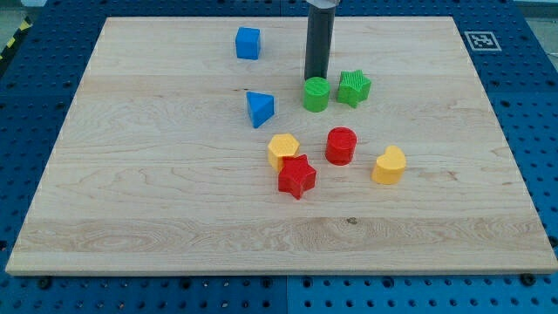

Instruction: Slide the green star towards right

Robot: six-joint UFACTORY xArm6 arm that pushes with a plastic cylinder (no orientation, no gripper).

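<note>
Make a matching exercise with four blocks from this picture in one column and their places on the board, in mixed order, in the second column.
Blocks:
1. green star
2. blue cube
3. red star
4. yellow heart

Places:
A. nearest the view's top
B. farthest to the view's right
C. just right of the green cylinder
D. nearest the view's bottom

Pairs: 1-C, 2-A, 3-D, 4-B

you're looking at a robotics lab bench, not a home or shop: a wooden board (174, 201) sits on a blue perforated mounting table (532, 105) w/ regular holes, a printed fiducial marker (481, 40) just outside the board's top-right corner, yellow-black hazard tape (12, 45) at the view's top left.
</note>
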